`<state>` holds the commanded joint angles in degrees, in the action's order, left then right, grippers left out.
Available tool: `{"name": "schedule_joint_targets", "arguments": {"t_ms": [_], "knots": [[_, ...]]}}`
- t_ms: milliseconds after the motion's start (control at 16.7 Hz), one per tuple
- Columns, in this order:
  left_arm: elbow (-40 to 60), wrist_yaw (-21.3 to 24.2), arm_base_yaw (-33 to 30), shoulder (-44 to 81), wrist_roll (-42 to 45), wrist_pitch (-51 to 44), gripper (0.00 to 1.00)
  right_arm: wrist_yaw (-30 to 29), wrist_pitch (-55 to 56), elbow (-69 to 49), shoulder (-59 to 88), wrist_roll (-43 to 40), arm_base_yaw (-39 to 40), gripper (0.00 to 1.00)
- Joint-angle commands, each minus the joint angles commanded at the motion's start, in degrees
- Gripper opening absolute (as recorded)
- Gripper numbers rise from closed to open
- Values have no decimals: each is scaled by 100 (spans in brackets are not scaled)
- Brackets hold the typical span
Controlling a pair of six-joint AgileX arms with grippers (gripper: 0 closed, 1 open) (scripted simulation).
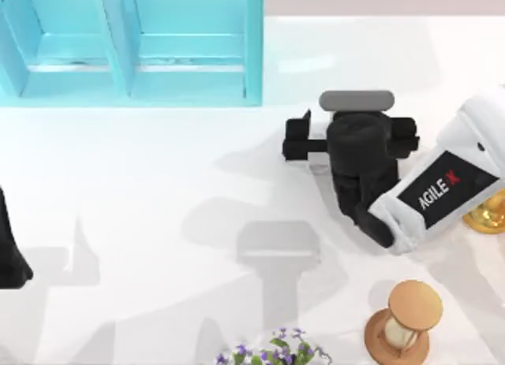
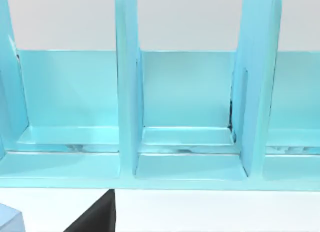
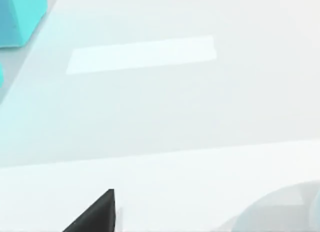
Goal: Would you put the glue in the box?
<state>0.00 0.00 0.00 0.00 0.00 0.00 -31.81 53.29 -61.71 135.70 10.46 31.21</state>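
The box (image 1: 252, 57) is a large light turquoise one at the table's back left, with an inner divider (image 1: 118, 42); the left wrist view looks straight into its compartments (image 2: 187, 91). The glue is hidden from view. My right gripper (image 1: 351, 140) hangs over the white table just right of the box's near corner, pointing down with its fingers (image 1: 296, 140) spread wide and nothing between them. One of its dark fingers (image 3: 97, 214) shows above bare table. My left gripper (image 1: 12, 255) is parked at the left edge, one finger (image 2: 95, 219) in view.
A wooden hourglass (image 1: 404, 322) stands at the front right. A gold object (image 1: 489, 211) sits at the right edge, partly under my right arm. A purple-flowered plant (image 1: 276, 351) is at the front middle.
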Motion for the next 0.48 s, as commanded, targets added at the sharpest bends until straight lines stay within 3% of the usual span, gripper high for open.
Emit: {"name": "schedule_joint_targets", "arguments": {"t_ms": [120, 480], "knots": [[0, 0, 0, 0, 0, 0, 100, 0, 0, 0, 0, 0, 0, 100], [0, 0, 0, 0, 0, 0, 100, 0, 0, 0, 0, 0, 0, 55]]}}
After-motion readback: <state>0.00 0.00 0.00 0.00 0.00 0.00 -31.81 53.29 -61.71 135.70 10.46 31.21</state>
